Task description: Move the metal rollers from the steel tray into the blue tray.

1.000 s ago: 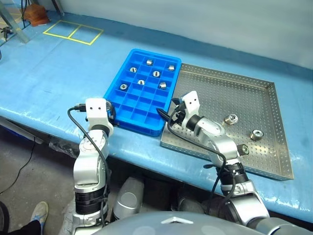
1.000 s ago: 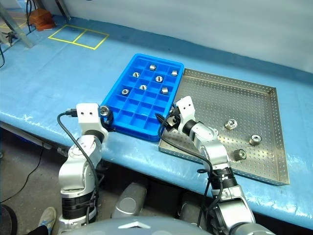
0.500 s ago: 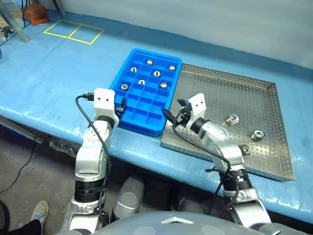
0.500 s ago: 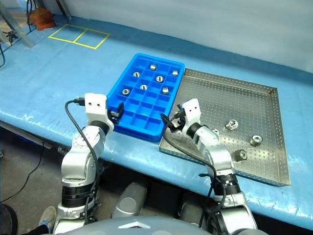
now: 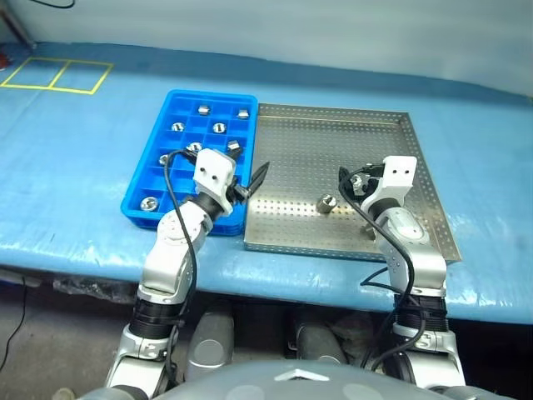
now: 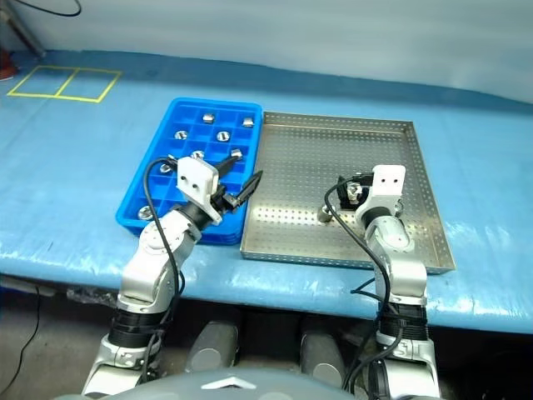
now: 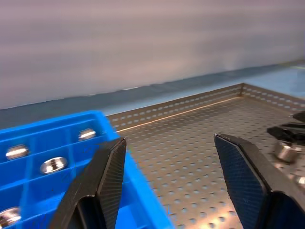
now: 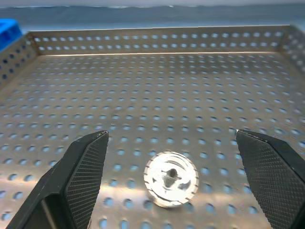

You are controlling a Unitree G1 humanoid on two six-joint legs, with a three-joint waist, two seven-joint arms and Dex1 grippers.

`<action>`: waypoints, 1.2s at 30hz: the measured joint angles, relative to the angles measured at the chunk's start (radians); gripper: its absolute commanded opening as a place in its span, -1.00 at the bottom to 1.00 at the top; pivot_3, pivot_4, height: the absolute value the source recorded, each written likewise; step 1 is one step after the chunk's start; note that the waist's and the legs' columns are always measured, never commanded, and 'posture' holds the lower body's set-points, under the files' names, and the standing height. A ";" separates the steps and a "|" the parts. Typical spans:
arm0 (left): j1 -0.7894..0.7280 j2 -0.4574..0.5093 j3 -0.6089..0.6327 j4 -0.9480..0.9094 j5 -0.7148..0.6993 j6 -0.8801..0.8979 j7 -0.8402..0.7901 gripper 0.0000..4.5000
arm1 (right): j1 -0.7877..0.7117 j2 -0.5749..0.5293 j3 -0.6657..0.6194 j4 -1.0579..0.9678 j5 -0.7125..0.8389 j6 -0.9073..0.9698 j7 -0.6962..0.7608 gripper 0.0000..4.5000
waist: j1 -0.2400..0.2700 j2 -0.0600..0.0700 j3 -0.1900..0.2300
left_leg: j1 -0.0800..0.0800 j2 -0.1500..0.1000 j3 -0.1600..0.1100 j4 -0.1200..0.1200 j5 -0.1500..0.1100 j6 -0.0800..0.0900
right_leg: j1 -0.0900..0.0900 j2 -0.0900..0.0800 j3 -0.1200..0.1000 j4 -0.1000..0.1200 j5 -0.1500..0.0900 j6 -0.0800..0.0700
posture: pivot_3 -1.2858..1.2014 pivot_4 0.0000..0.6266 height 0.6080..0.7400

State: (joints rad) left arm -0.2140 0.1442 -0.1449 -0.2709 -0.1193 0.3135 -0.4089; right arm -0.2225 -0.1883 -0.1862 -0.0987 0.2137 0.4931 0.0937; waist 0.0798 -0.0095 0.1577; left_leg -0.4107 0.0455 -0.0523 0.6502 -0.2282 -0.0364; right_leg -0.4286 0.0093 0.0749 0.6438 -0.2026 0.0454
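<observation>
The steel tray [image 5: 333,142] lies on the right and the blue tray [image 5: 143,178] beside it on the left. Several metal rollers [image 5: 219,128] sit in the blue tray's compartments, one in a near corner cell [image 5: 149,202]. My left gripper [image 6: 246,171] hovers open and empty over the seam between the two trays. Another metal roller [image 5: 326,202] lies on the steel tray's perforated floor. My right gripper [image 8: 171,133] stands wide open above the steel tray, with a roller [image 8: 170,179] lying flat on the floor between its fingers, untouched.
The trays rest on a blue-covered table [image 5: 75,167] whose front edge runs just before them. Yellow tape squares [image 5: 54,75] mark the far left. The steel tray's raised rim [image 8: 157,40] runs across ahead of the right gripper.
The head camera has swung. My left gripper opened, left a roller in the blue tray's near corner cell, and moved right to the steel tray's edge. My right gripper moved right over the steel tray.
</observation>
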 measured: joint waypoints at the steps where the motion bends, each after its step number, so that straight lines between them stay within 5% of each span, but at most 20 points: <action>1: -0.001 0.005 -0.005 0.010 0.003 -0.009 -0.004 0.43 | 0.001 -0.001 0.000 -0.001 0.000 0.002 -0.003 1.00 | -0.011 0.000 0.000 | 0.001 0.000 0.000 0.000 0.000 0.000 | 0.000 0.000 0.000 0.001 0.000 0.000 | 0.15 -0.52 1.00; 19: -0.381 -0.110 -0.107 0.617 0.044 -0.083 -0.089 0.43 | 0.226 -0.007 0.006 -0.267 -0.016 0.012 -0.026 1.00 | -0.144 0.001 -0.001 | 0.000 -0.002 0.002 0.003 0.000 0.003 | 0.001 0.000 0.006 -0.001 0.002 0.005 | -0.09 -0.52 1.00; 31: -0.385 -0.125 -0.104 0.686 0.052 0.106 -0.095 0.43 | 0.289 0.001 -0.004 -0.310 -0.029 0.012 -0.054 1.00 | -0.229 0.001 -0.001 | 0.001 -0.002 0.005 0.003 0.000 0.003 | 0.000 0.000 0.010 0.000 0.003 0.006 | -0.12 -0.52 1.00; 36: -0.356 -0.115 -0.107 0.674 0.070 0.142 -0.086 -0.22 | 0.283 -0.001 0.001 -0.310 -0.034 0.012 -0.050 1.00 | -0.236 0.001 -0.001 | 0.001 -0.002 0.005 0.003 0.000 0.003 | 0.001 0.000 0.010 0.001 0.003 0.006 | -0.09 -0.52 1.00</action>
State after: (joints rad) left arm -0.5698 0.0288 -0.2523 0.4033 -0.0495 0.4553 -0.4946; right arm 0.0604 -0.1888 -0.1848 -0.4084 0.1793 0.5055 0.0434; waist -0.1565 -0.0081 0.1570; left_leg -0.4096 0.0434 -0.0475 0.6529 -0.2278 -0.0337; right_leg -0.4281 0.0096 0.0853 0.6443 -0.1996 0.0513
